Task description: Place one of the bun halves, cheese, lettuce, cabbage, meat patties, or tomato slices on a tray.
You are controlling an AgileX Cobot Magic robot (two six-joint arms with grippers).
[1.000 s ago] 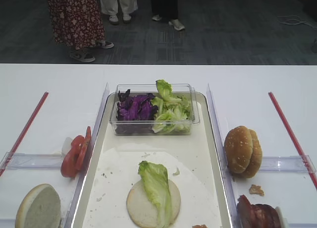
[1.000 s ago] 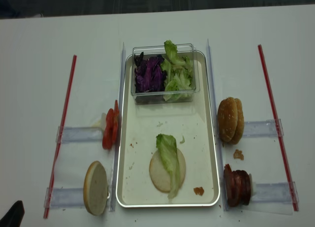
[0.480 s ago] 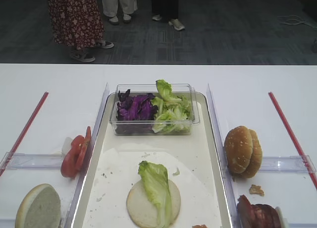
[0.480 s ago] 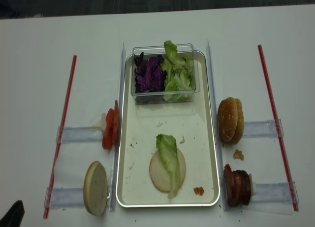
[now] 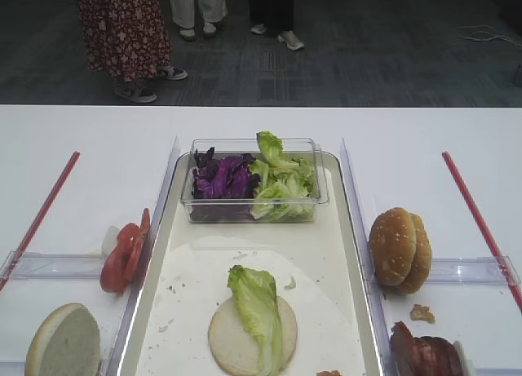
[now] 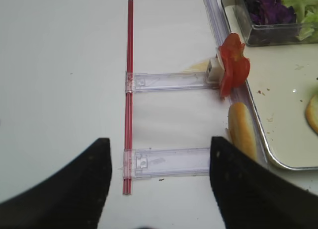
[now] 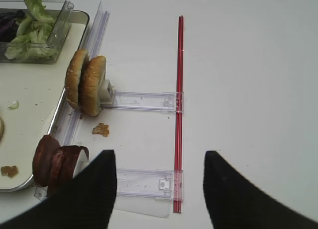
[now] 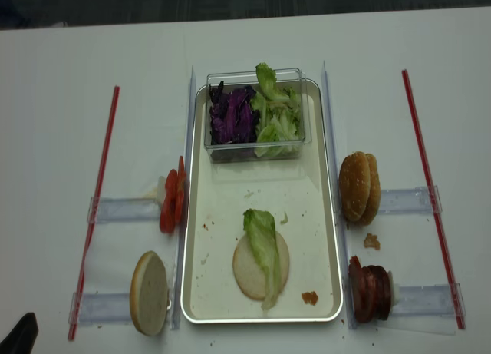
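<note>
Right end effector (image 7: 158, 189), fingers spread and empty, hovers by the desk's near right edge; meat patties (image 7: 53, 162) stand just left.

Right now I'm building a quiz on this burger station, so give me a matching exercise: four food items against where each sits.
Items:
1. lettuce leaf
2. tomato slices
3. meat patties
4. purple cabbage

Places:
A. in the clear tub at the tray's far end
B. upright in a holder left of the tray
C. lying across the bun half on the tray
D. upright in a holder right of the tray

Pairs: 1-C, 2-B, 3-D, 4-A
</note>
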